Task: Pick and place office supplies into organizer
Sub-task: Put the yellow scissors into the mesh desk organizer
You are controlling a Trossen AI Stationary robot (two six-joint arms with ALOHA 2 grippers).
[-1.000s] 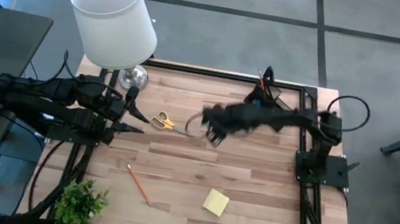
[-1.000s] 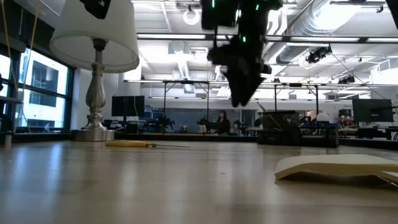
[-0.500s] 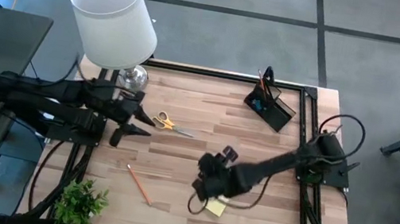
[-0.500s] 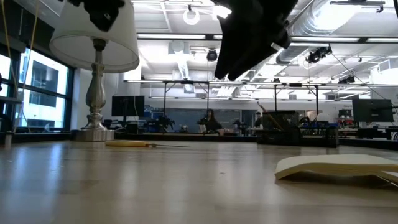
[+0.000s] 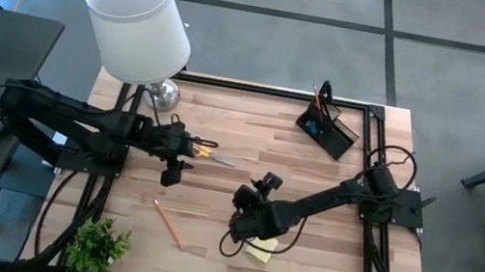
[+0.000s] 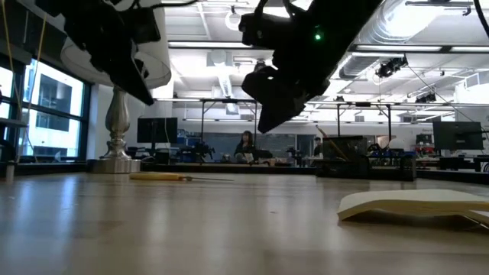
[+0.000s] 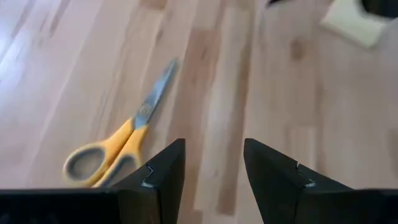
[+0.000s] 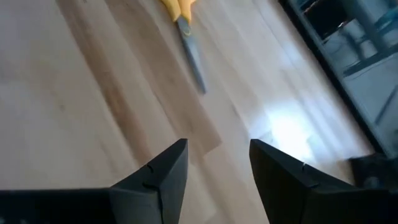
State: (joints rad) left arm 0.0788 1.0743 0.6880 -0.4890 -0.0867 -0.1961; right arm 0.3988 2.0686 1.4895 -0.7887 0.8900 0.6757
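Observation:
The yellow-handled scissors (image 5: 204, 150) lie flat on the wooden table, left of middle. My left gripper (image 5: 178, 160) hovers open just beside their handles (image 7: 99, 160), slanting down and touching nothing. My right gripper (image 5: 240, 212) hangs open above the table, at the left edge of the yellow sticky-note pad (image 5: 262, 249). It points toward the scissors' blade (image 8: 189, 53). An orange pencil (image 5: 168, 223) lies near the front left. The black organizer (image 5: 328, 127) stands at the far right with pens upright in it.
A lamp with a white shade (image 5: 138, 22) and a silver base (image 5: 164, 94) stands at the far left corner. A small green plant (image 5: 98, 246) sits at the near left corner. Bare wood lies between the scissors and the organizer.
My right gripper has swung from the far middle of the table toward the near edge, ending by the sticky-note pad. My left gripper has gone toward the table's right and down toward the scissors, tipping downward. Nothing on the table has moved.

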